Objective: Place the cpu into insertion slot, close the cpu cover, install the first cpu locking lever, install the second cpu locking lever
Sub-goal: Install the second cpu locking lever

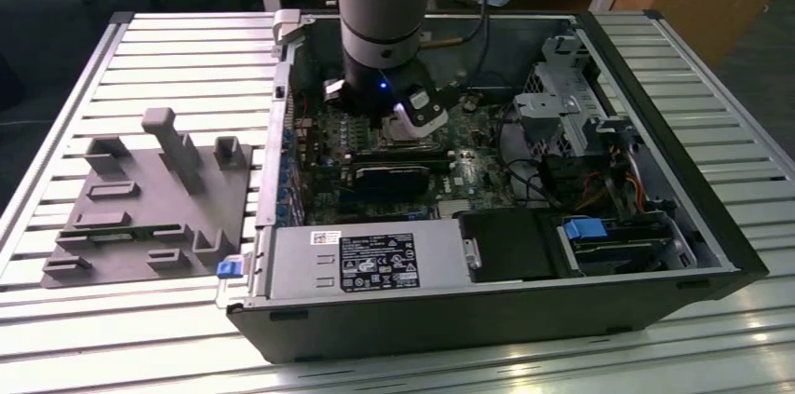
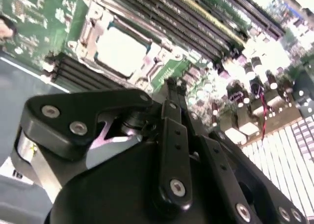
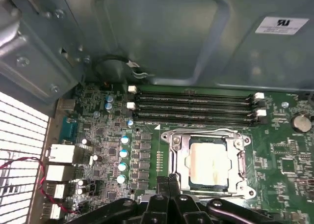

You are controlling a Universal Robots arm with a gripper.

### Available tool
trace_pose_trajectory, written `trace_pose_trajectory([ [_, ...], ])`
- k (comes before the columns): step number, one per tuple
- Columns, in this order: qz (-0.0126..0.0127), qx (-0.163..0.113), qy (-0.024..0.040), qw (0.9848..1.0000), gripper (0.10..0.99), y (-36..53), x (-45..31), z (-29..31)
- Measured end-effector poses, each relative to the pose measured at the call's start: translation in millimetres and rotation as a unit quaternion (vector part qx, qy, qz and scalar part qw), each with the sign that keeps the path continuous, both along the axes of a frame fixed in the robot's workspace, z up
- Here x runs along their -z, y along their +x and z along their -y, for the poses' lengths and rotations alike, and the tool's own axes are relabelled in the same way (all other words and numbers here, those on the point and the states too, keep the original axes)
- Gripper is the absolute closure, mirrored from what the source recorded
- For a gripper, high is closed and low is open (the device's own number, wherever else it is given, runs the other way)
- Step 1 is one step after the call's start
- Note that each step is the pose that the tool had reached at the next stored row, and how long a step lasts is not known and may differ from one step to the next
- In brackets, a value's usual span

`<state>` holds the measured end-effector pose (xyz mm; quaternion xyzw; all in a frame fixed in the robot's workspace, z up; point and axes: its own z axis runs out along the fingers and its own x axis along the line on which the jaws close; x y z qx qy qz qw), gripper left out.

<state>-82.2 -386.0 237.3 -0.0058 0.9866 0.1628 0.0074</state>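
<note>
The cpu (image 3: pixel 208 161) sits in the slot (image 3: pixel 172 161) with the cover (image 3: pixel 208 134) closed over it. The gripper (image 3: pixel 169 182), fingers pressed together and empty, hovers at the socket's edge, apparently to work a lever.

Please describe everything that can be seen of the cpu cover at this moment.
The cpu cover is a thin, silvery metal frame with a square window. It lies flat and closed over the insertion slot on the green circuit board, beside the long black card slots. Through its window shows the pale face of the cpu. The gripper stands close to one edge of the frame; whether it touches the frame cannot be told.
</note>
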Motion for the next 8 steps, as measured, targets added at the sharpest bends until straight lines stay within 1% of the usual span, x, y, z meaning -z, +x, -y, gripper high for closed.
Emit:
trace_pose_trajectory([
  [2, 0.0, 0.0, 0.0, 1.0, 0.98, 0.0, -4.9, 0.0],
  [3, 0.0, 0.001, 0.0, 1.0, 0.98, 0.0, -5.7, 0.0],
  [8, 0.0, 0.001, 0.0001, 1.0, 0.98, 0.0, -5.8, 0.0],
])
